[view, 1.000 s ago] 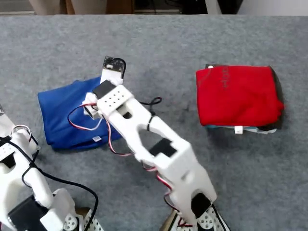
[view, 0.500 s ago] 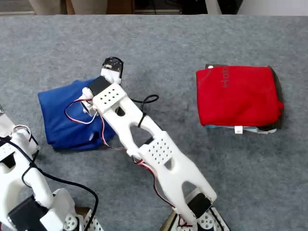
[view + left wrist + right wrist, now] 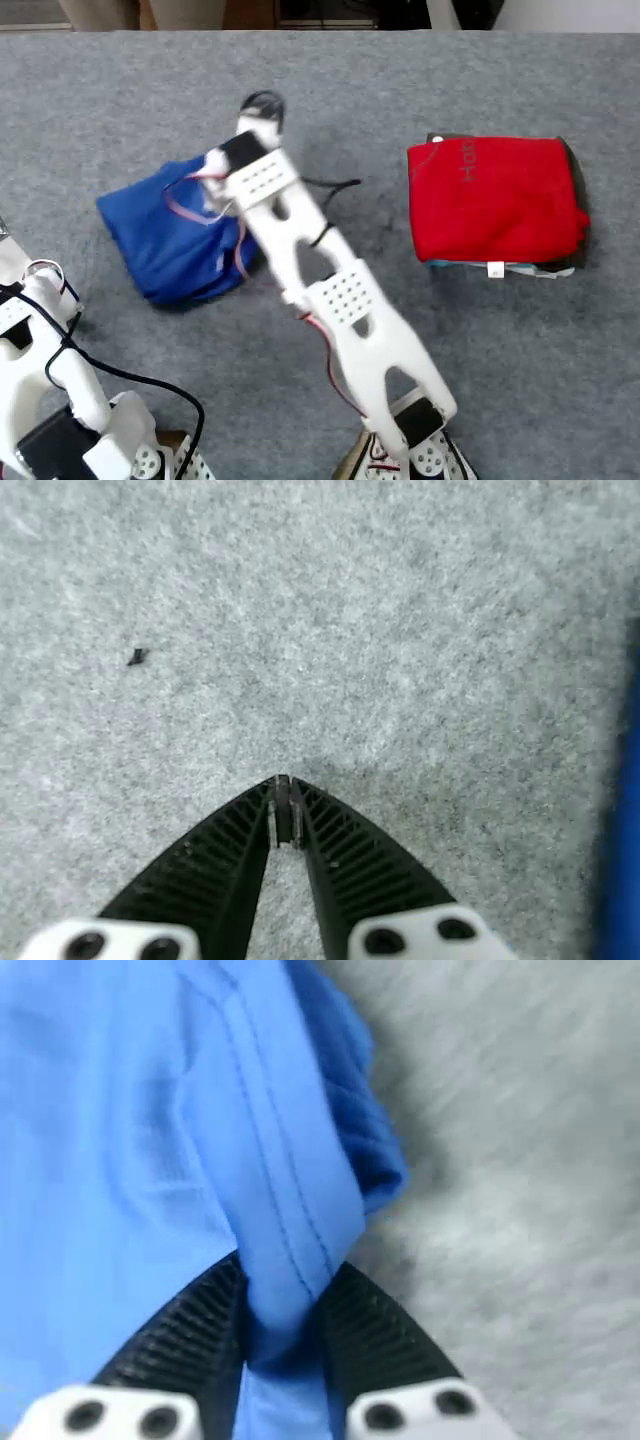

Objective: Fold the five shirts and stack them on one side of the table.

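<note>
Your blue shirt [image 3: 170, 240] lies in the left half of the tabletop [image 3: 400, 90], about midway between its far and near edges. It is a rumpled, partly folded bundle, with stitched seams showing in the right wrist view. It sits askew, its sides slanted to the tabletop's edges and one corner aimed at the left edge. It is nearly as wide as long, so no clear long axis shows. Your right gripper [image 3: 285, 1290] is clamped on a bunched fold at its right side. Your left gripper [image 3: 283, 805] is closed on nothing, over bare tabletop near the left edge. The folded red shirt [image 3: 495, 200] tops a stack near the right edge.
</note>
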